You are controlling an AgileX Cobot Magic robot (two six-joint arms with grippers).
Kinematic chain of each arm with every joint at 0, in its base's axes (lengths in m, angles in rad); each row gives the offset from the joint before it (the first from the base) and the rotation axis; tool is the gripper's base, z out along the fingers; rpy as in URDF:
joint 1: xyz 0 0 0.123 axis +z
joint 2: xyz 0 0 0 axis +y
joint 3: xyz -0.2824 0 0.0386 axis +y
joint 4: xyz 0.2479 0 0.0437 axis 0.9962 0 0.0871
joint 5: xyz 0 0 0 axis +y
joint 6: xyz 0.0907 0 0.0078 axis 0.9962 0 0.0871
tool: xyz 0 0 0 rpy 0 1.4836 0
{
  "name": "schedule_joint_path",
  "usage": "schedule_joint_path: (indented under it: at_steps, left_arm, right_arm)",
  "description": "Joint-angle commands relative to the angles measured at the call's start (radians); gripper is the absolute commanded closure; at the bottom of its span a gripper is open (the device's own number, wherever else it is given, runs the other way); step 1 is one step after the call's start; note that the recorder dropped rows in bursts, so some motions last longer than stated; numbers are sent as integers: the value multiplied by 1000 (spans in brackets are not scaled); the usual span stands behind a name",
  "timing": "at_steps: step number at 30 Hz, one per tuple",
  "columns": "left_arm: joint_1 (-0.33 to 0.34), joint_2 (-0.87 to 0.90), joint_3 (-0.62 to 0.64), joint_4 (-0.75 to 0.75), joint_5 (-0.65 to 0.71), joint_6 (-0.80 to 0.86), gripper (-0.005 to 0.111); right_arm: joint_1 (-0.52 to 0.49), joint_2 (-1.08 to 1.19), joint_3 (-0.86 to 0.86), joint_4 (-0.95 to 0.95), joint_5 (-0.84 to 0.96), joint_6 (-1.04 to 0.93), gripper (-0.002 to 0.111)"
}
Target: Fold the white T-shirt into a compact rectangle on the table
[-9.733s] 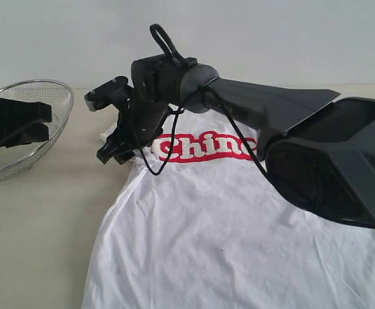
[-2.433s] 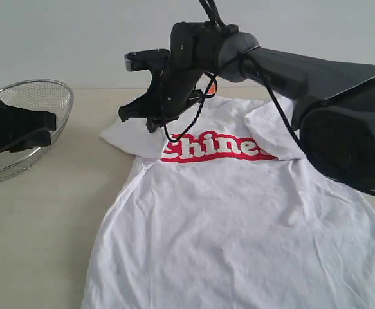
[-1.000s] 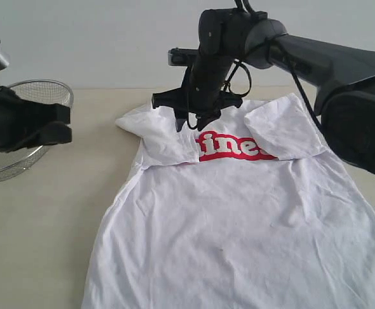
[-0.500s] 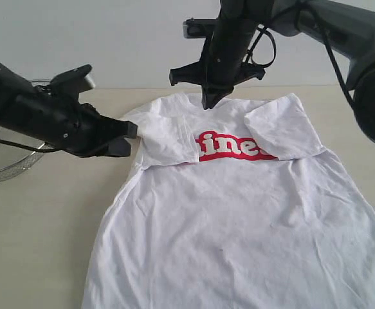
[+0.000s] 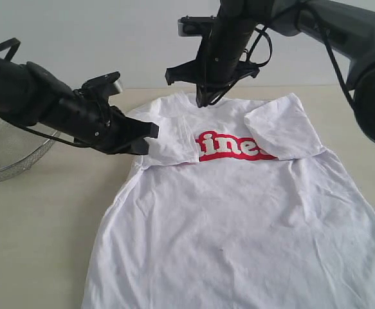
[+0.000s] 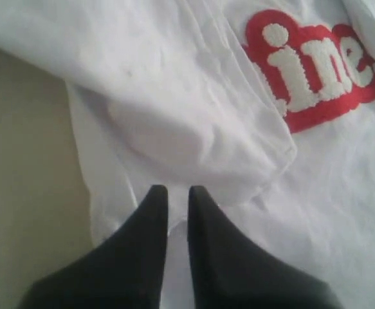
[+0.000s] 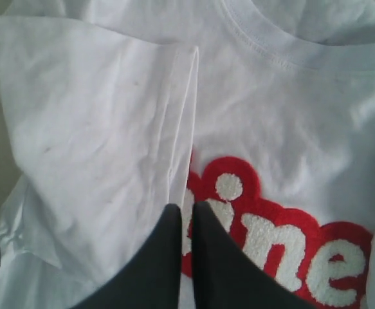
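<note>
Showing red "ine" lettering (image 5: 233, 147), white T-shirt (image 5: 238, 219); left claw (image 6: 176, 190), right claw (image 7: 187, 207) narrow.

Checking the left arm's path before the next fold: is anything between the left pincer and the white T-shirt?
Nothing visible does. The left pincer is right at the folded-in sleeve of the T-shirt. The wire basket sits on the table behind that arm, away from the shirt.

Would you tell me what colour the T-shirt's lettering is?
The lettering is white on red, clearest in the left wrist view.
</note>
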Motion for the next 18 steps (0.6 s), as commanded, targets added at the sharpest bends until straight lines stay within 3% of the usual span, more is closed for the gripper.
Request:
schedule_joint_path:
  at_steps: [1,18]
  left_arm:
    - [-4,24,-7,10,-2,13,102]
    - [-4,94,-12,10,-59,19,102]
  right_arm:
    - [-1,-10,-2,1,-20,-14,108]
    - [-1,-10,-2,73,-45,-33,108]
